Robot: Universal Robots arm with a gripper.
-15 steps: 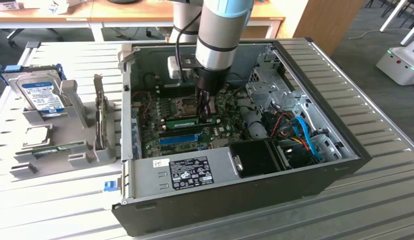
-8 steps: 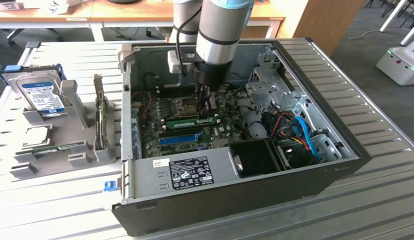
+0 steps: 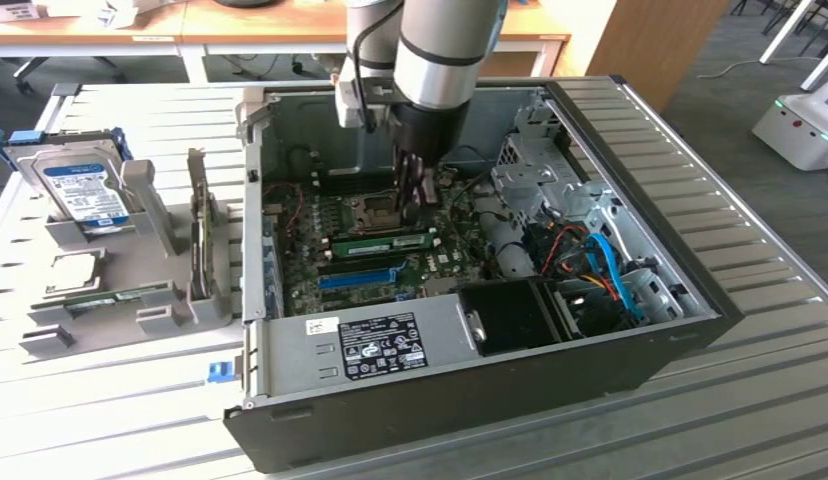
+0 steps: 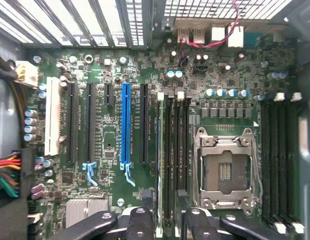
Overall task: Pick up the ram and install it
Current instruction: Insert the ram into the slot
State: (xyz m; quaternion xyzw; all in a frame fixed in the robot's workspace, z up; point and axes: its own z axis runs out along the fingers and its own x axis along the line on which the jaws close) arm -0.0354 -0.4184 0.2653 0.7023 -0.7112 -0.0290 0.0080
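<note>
Currently noted: gripper (image 3: 417,198) down inside the open computer case (image 3: 548,395), poised over the motherboard (image 3: 297,255) close to the CPU socket (image 3: 365,207). Observed jaws only partly open, clamped on nothing. Seen in the wrist view as two black fingers (image 4: 139,225) either side of a bank of memory slots (image 4: 181,150). Found the ram (image 3: 382,243) standing on edge in a slot on the board, between the socket and the long blue slot (image 3: 361,277), near the fingertips but not gripped. Confirmed in the wrist view as a thin pale edge running along the slot bank, in line with the gap between the fingers. Logged outside the case, toward the exterior view's left: grey holder (image 3: 161,320) with a silver hard drive (image 3: 83,190) propped in it.
</note>
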